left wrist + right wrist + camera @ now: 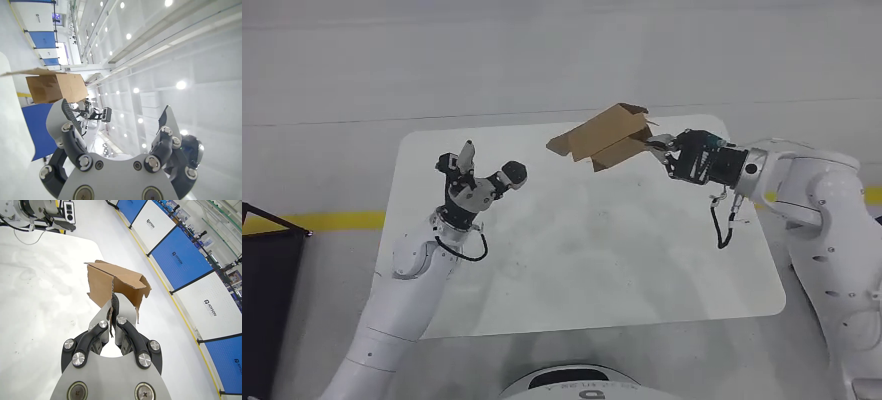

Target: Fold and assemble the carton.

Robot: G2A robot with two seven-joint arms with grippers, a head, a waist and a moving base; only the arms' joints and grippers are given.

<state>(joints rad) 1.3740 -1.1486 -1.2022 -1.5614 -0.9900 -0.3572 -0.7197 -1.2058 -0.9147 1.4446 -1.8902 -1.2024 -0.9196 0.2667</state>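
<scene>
**Desk:** What's the surface like, and the room?

**Operator:** I'm working over a white table with rounded corners (pixel 592 260). Its top is scuffed with faint grey marks, and it stands on a pale grey floor (pixel 542 60). A yellow line (pixel 332 220) on the floor shows at the table's left end. From my right wrist I see a row of blue and white partition panels (pixel 181 256) beyond the far edge. My left wrist camera looks up at round ceiling lights (pixel 181 84).

**Desk:** Where's the carton?

**Operator:** The brown corrugated cardboard carton (pixel 607 137) is in my right gripper (pixel 655 143), over the table's far edge. It's partly opened, with its flaps loose. The jaws are pinched narrow on one cardboard edge, which runs down between the fingers (pixel 126 309). The rest of the carton stands out just beyond the fingertips. Its lowest corner is clear of the table.

**Desk:** And your other side?

**Operator:** My left gripper (pixel 490 163) is above the table's left part and tipped upward. Its jaws are spread wide with nothing between them. The carton is well apart from those jaws, out past one fingertip, across the table.
</scene>
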